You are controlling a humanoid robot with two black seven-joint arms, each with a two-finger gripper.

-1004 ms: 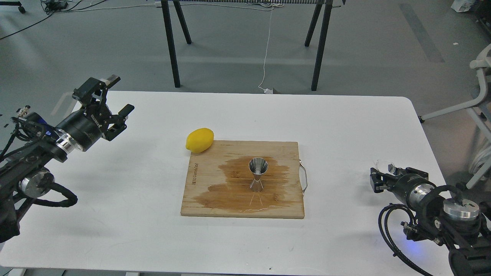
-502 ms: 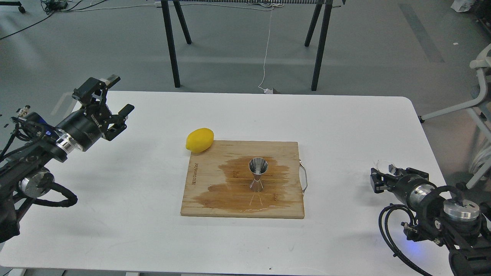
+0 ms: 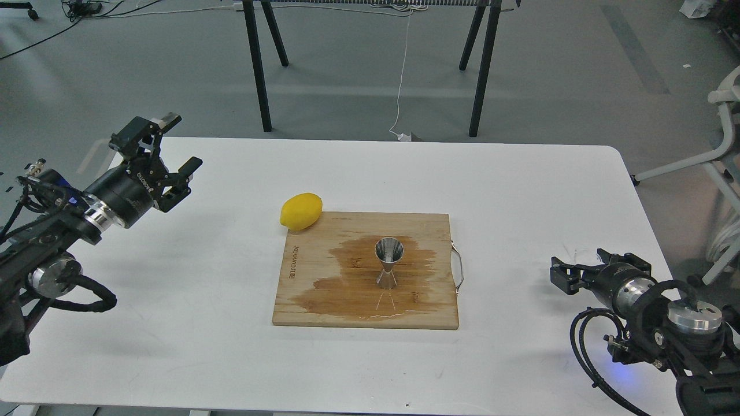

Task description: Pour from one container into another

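The steel jigger (image 3: 389, 263) stands upright in the middle of the wooden cutting board (image 3: 306, 312), on a dark wet stain. At the table's right edge, low over the tabletop, my right gripper (image 3: 578, 264) has its fingers spread apart. The clear glass cup (image 3: 576, 255) shows only as a faint outline between them, and I cannot tell whether anything touches it. My left gripper (image 3: 182, 141) hovers open and empty above the table's far left, well away from the board.
A yellow lemon (image 3: 301, 211) lies against the board's far left corner. A metal handle (image 3: 458, 268) sticks out of the board's right side. Spilled liquid pools near the board's front edge. The white table (image 3: 520, 185) ends close behind my right gripper.
My right gripper's fingers have spread apart and dropped slightly; the glass cup, held raised before, is now only faintly visible. The left arm and the jigger have not moved.
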